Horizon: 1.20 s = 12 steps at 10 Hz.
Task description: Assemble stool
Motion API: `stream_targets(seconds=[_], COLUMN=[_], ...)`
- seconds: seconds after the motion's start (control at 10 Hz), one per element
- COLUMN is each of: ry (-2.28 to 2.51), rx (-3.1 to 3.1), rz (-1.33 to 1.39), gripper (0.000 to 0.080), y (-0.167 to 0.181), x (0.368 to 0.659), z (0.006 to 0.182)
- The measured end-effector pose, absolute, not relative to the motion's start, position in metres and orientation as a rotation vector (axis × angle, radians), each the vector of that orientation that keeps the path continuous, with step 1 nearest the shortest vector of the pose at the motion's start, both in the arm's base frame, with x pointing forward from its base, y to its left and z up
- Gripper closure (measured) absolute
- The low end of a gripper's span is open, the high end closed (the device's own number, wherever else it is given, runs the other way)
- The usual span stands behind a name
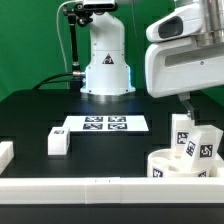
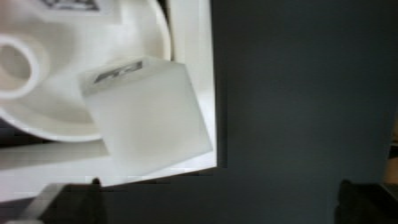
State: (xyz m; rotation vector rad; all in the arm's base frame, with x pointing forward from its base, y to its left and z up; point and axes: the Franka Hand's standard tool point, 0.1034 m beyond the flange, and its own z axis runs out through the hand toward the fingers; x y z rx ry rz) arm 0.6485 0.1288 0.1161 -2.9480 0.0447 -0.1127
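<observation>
The round white seat (image 1: 163, 160) lies at the exterior view's right, against the front rail. One white tagged leg stands upright just behind it, and a second leans inside it. A third leg (image 1: 58, 142) lies apart, to the left of the marker board. My gripper (image 1: 186, 102) hangs above the right-hand legs. In the wrist view the seat (image 2: 39, 85) and one leg (image 2: 153, 122) sit off to one side of my gripper (image 2: 217, 205). Its dark fingertips (image 2: 71, 203) stand wide apart and open over bare black table, with nothing between them.
The marker board (image 1: 105, 124) lies flat in the middle of the black table. Long white border rails (image 1: 90, 188) run along the front edge, and a white block (image 1: 5, 153) sits at the left edge. The robot base (image 1: 106, 65) stands at the back.
</observation>
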Motion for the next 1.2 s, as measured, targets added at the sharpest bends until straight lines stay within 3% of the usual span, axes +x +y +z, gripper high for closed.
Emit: stream_targets(seconds=[0.8,1.2], ry=[-1.279,-1.643], rx=[-2.818,-2.676], rz=[-0.216,-0.192], gripper=[0.0151,0.0151], y=[0.122,0.119], x=[0.647,0.642], z=[0.103,0.093])
